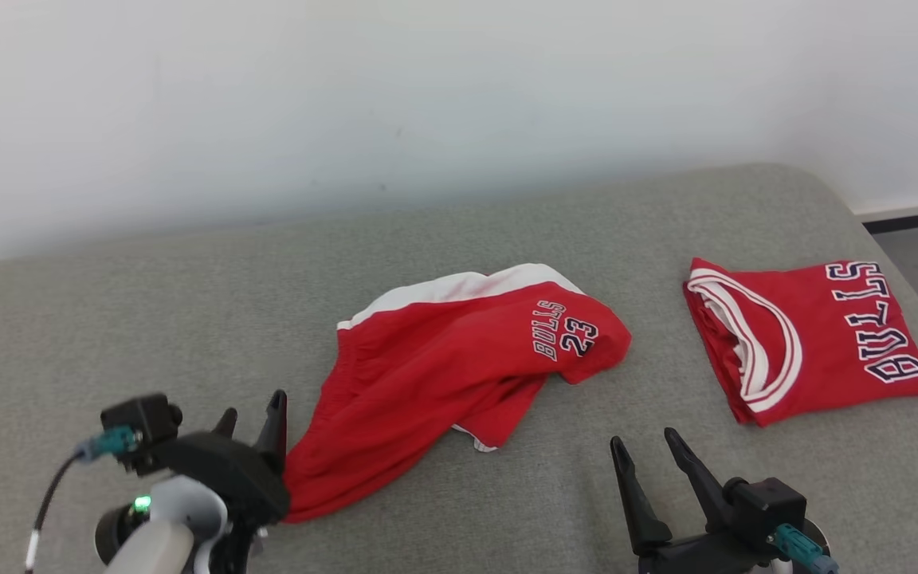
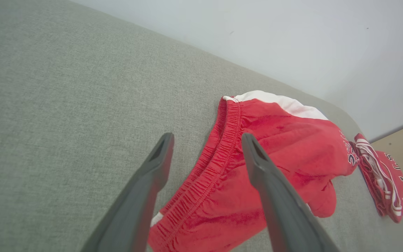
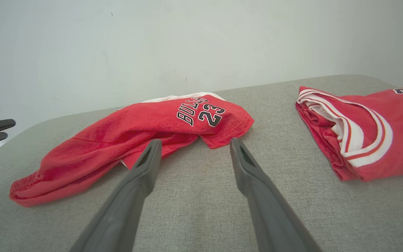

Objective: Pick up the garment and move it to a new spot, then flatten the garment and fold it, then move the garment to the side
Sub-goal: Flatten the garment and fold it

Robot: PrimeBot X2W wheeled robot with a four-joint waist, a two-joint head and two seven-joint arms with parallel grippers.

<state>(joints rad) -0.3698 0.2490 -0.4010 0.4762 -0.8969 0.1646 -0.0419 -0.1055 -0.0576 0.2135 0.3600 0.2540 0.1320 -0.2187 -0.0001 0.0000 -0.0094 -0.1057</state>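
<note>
Your red Bulls shorts (image 1: 443, 367) lie crumpled mid-way across the grey fabric surface (image 1: 108, 319) — left gripper (image 1: 256, 418) splayed wide at their waistband end, holding nothing; right gripper (image 1: 646, 442) likewise splayed and empty, near the leg hem; a folded red jersey (image 1: 810, 335) lies apart on the right.

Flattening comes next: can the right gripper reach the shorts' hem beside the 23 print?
Likely yes: the right gripper is open and the red shorts lie ahead of it, only grey fabric surface between.
</note>
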